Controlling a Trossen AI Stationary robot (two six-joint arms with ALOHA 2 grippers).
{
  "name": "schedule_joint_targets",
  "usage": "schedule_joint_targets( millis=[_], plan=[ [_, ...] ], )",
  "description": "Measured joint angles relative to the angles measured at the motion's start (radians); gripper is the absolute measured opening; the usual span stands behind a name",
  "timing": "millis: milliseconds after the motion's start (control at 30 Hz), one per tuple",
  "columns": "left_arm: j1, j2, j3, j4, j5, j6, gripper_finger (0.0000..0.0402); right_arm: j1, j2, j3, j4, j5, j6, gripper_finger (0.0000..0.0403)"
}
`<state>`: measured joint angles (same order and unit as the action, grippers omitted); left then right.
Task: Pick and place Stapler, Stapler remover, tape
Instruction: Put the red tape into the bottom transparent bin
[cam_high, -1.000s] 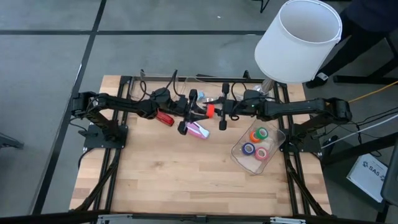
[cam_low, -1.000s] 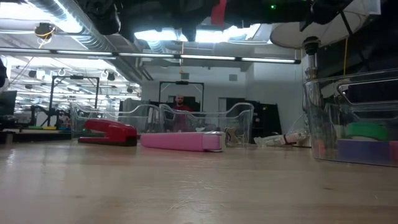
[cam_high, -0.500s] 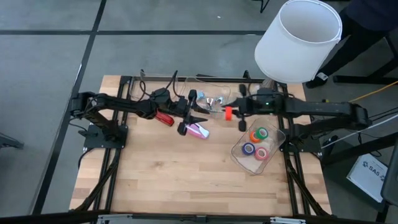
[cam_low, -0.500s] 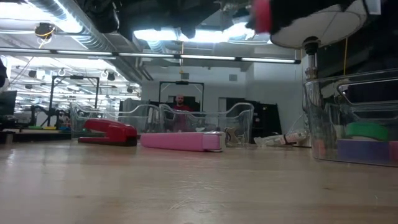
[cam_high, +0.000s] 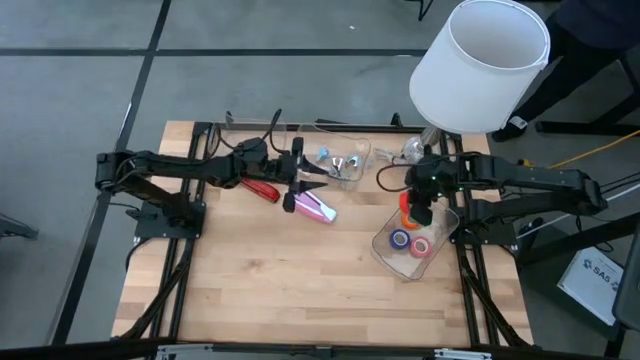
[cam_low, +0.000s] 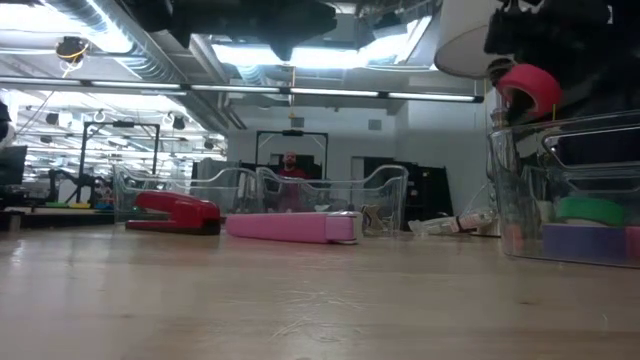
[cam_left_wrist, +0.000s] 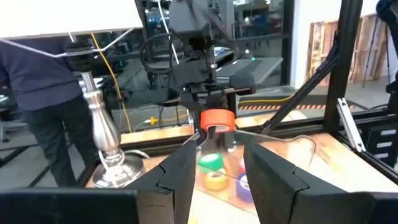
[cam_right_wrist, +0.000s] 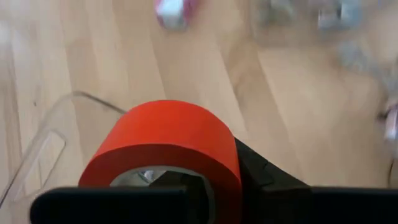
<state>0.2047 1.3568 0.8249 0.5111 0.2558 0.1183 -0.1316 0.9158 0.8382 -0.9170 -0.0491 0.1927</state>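
Item: red tape roll (cam_high: 405, 203), held in the right end effector (cam_high: 420, 212). The fingers are closed on the ring through its hole, as the right wrist view shows, with the roll (cam_right_wrist: 163, 149) filling the foreground. Position: above the clear bin (cam_high: 447, 232) at the surface's right side, at its rim nearest the table's middle. In the low view the roll (cam_low: 530, 88) hangs just over the bin's top edge (cam_low: 560, 125).

Governing relation: the drop spot lies straight below the right end effector, inside the bin. The ring's axis looks nearer upright than level, so the roll hangs tilted but closer to flat; judged likely to land at a tilt and settle onto the rolls below.

Bin contents: a green roll (cam_high: 422, 213), a blue-purple roll (cam_high: 400, 240) and a pink roll (cam_high: 421, 247), lying flat, touching or nearly so. An orange roll (cam_left_wrist: 216, 180) shows beside the green one in the left wrist view.

Item: left end effector (cam_high: 312, 182), fingers (cam_left_wrist: 179, 177) about half apart, holding nothing. Position: well apart from the bin; the right arm is plainly the nearer.

Item: pink stapler (cam_high: 316, 207), just beside the left end effector, towards the table's near edge; long axis diagonal.

Item: red stapler (cam_high: 263, 189), under the left arm; long axis diagonal.

Item: clear tray (cam_high: 352, 172), beyond the left end effector, holding small silvery staple removers (cam_high: 340, 162).
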Motion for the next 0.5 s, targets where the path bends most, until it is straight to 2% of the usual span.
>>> schedule_joint_targets(
  millis=[500],
  plan=[
    [0.000, -0.066, 0.000, -0.165, -0.001, -0.001, 0.0127, 0.150, 0.093, 0.000, -0.202, -0.043, 0.168, 0.0048]
  ],
)
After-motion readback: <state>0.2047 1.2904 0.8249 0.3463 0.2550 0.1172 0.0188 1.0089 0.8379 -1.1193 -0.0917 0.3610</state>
